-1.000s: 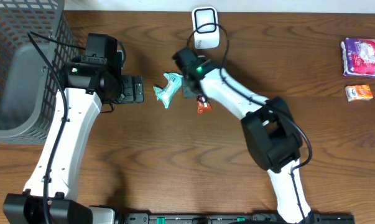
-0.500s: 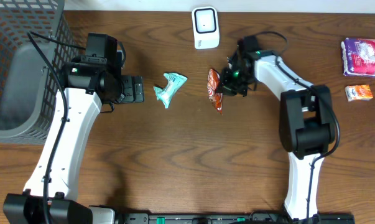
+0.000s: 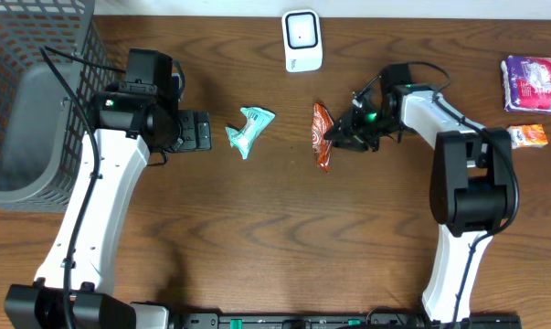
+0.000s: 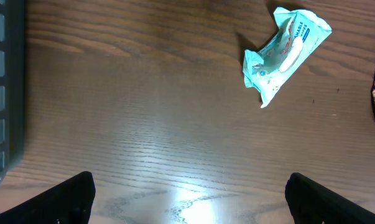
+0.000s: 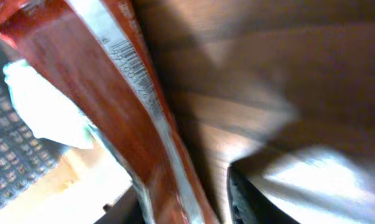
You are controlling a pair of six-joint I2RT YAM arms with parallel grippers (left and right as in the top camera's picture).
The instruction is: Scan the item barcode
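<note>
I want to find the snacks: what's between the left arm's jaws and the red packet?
A crumpled teal packet lies there, apart from the red packet; the overhead view shows it.

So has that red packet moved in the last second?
Yes. The red packet has shifted right, away from the teal packet, now lying below the white scanner.

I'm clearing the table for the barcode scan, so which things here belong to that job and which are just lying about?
Part of the job: red snack packet, white scanner, right pincer at that packet.
Just lying about for now: teal packet, purple packet, small orange packet, grey basket, left pincer.
</note>
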